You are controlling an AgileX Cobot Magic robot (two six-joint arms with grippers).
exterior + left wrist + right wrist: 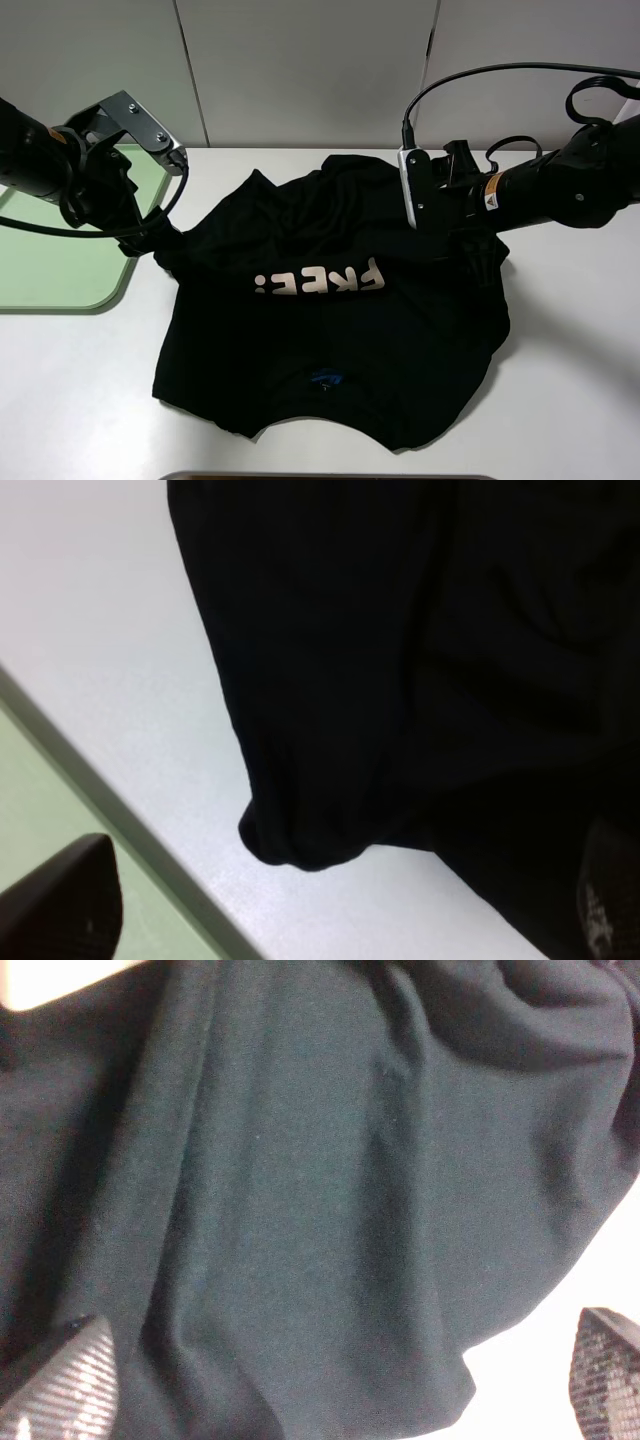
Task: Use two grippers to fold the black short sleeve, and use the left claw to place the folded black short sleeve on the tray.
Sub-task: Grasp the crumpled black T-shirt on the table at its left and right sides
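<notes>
On the white table (pixel 80 400) the shirt (pixel 330 340) lies rumpled, wider left to right, with its print up and its collar label towards the near edge. The left gripper (pixel 335 905) sits at the left sleeve, jaws apart, with the sleeve end on the table below them. The right gripper (pixel 330 1375) hangs over the right side, jaws also apart, above cloth. The tray (pixel 50 270) lies just left, nearest the left arm. From above, both sets of fingertips are lost against the black fabric.
</notes>
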